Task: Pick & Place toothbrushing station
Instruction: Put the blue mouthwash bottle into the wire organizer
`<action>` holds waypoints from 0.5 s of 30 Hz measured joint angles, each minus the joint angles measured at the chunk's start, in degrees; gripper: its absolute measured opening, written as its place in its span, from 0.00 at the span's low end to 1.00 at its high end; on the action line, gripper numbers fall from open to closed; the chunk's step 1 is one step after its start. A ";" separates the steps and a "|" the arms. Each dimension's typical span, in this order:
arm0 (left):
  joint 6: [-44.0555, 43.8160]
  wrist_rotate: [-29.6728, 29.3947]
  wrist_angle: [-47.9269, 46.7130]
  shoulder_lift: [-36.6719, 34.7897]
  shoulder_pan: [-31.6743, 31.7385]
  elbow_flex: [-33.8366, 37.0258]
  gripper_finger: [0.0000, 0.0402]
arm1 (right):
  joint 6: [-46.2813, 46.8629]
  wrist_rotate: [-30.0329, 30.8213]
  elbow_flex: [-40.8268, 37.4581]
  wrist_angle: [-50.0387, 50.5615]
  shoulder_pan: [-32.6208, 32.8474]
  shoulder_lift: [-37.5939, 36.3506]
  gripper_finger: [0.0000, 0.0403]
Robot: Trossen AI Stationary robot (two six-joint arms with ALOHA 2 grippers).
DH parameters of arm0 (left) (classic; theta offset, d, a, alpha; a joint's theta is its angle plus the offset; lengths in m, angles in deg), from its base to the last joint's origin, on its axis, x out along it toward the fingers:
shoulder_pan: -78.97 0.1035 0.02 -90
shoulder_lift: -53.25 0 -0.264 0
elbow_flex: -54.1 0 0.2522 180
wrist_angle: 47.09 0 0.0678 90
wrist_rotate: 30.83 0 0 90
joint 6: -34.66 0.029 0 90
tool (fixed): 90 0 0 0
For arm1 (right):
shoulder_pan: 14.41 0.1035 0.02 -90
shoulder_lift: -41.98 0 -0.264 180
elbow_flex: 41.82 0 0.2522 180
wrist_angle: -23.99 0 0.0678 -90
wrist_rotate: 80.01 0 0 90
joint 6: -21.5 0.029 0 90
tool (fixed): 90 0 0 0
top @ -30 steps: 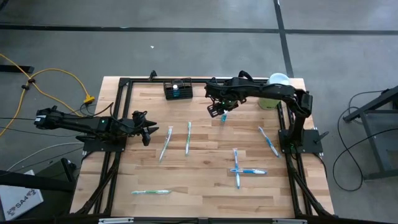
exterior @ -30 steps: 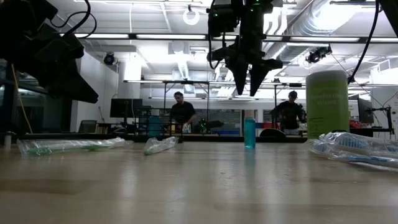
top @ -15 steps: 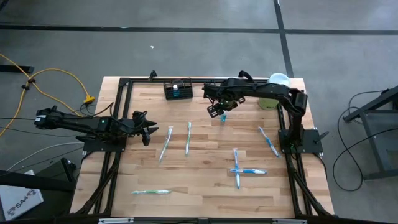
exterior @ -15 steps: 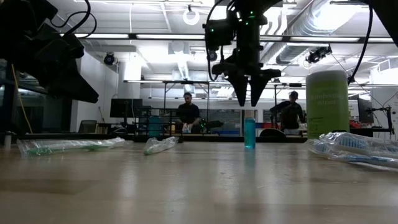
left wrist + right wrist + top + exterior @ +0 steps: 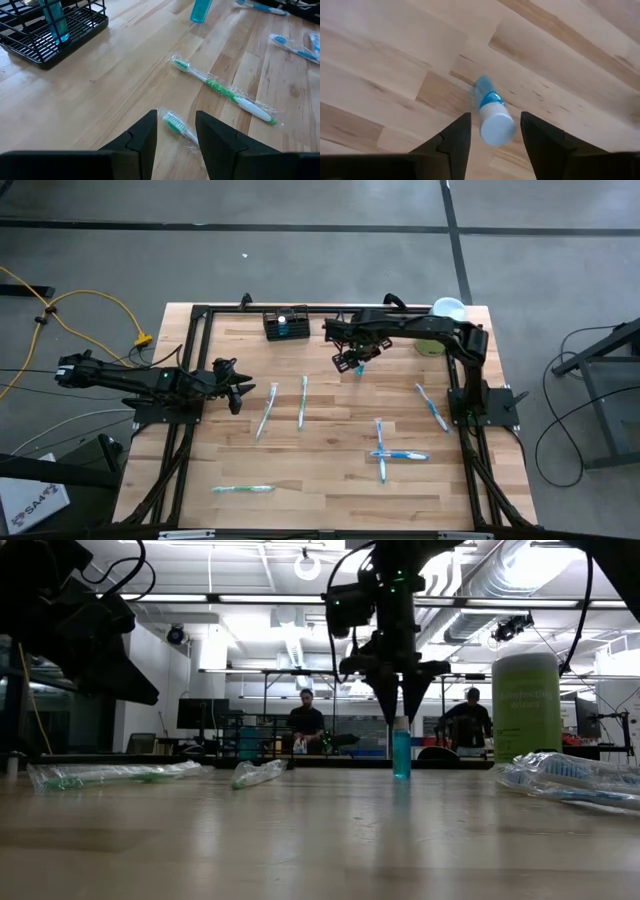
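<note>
The toothbrushing station, a black slotted holder [image 5: 285, 324], stands at the table's far edge with a blue tube [image 5: 54, 20] upright in it. A small blue bottle [image 5: 401, 752] with a white cap [image 5: 496, 127] stands on its base on the table. My right gripper [image 5: 400, 718] hangs open right above it and points down. In the right wrist view one finger shows on each side of the cap, and neither touches it. My left gripper [image 5: 237, 392] waits open at the table's left, just left of a wrapped green toothbrush [image 5: 177, 126].
Several wrapped toothbrushes lie flat on the wood: two at the middle [image 5: 302, 400], some at the right [image 5: 385, 450], one near the front edge [image 5: 242, 489]. A pale green cylinder [image 5: 526, 705] with a white lid stands at the far right corner. Black frame rails edge the table.
My right gripper has come down toward the blue bottle and shifted slightly toward the table's left edge, still pointing down with the same gap between its fingers. Nothing on the table has moved.
</note>
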 joint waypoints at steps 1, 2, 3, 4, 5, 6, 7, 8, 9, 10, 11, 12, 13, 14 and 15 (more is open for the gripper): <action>0.00 0.02 0.10 0.02 0.00 0.00 0.33 | 0.43 -0.19 -0.41 -0.13 -0.02 -0.02 0.40; 0.00 0.00 0.10 0.01 0.00 0.00 0.33 | 0.94 -0.16 -0.88 -0.17 -0.02 -0.02 0.40; 0.00 0.01 0.09 0.00 0.00 0.00 0.33 | 1.11 -0.29 -1.29 -0.04 -0.02 0.01 0.40; -0.01 0.02 0.09 0.01 0.00 0.00 0.33 | 1.14 -0.30 -1.68 -0.44 -0.02 0.01 0.40; 0.00 0.00 0.09 0.01 0.00 0.00 0.33 | 1.16 -0.40 -2.12 -1.14 -0.01 0.01 0.40; -0.01 0.01 0.08 0.01 0.00 0.00 0.33 | 1.17 -0.78 -2.62 -1.82 -0.02 0.01 0.40; 0.00 0.02 0.09 0.02 0.00 0.00 0.33 | 1.16 -1.17 -3.06 -2.56 0.00 0.01 0.40; 0.00 0.02 0.09 0.02 0.00 0.00 0.33 | 1.17 -1.40 -3.40 -3.13 0.00 0.05 0.40; 0.00 0.02 0.09 0.01 0.01 0.00 0.33 | 1.17 -1.44 -3.73 -3.83 -0.02 0.05 0.40; 0.00 0.01 0.11 0.01 0.00 0.00 0.33 | 1.16 -1.49 -3.82 -4.28 0.01 0.05 0.40; 0.00 0.02 0.10 0.02 0.01 0.00 0.33 | 1.16 -1.51 -3.85 -4.65 -0.02 0.05 0.40; 0.00 0.02 0.09 0.01 0.00 0.00 0.33 | 1.16 -1.57 -3.91 -4.92 -0.02 0.05 0.40; 0.00 0.02 0.12 0.02 0.00 0.00 0.33 | 1.16 -1.59 -3.91 -5.10 -0.02 0.05 0.40; 0.00 0.00 0.12 0.00 0.00 0.00 0.33 | 1.14 -1.59 -3.91 -5.13 -0.02 0.05 0.40; 0.00 0.02 0.12 0.02 0.00 0.00 0.33 | 1.16 -1.59 -3.91 -5.09 -0.02 0.05 0.40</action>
